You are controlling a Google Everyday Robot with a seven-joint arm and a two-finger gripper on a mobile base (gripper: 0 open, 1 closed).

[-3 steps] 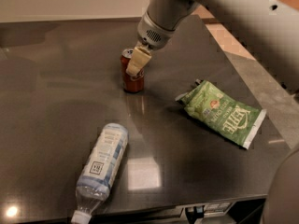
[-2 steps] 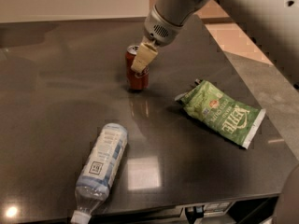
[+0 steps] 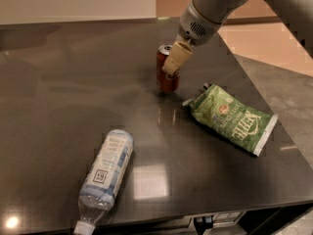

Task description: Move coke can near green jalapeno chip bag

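- The gripper [image 3: 171, 66] is seen at the top of the coke can [image 3: 167, 81], reaching down from the upper right. One cream finger [image 3: 177, 58] is laid against the can's upper side. The jaws are judged to be closed on the can, though the far finger is hidden.
- The can is held upright toward the far side of the dark table [image 3: 58, 97], its base at or just above the surface.
- The green jalapeno chip bag [image 3: 230, 117] lies flat to the can's right and nearer the camera — near, but apart. Its long axis runs diagonally toward the near right.
- Nothing is seen between can and bag, so only a short move toward the bag's near end is judged to be needed.
- A clear water bottle [image 3: 105, 173] lies on its side at the near left — well apart from the path.
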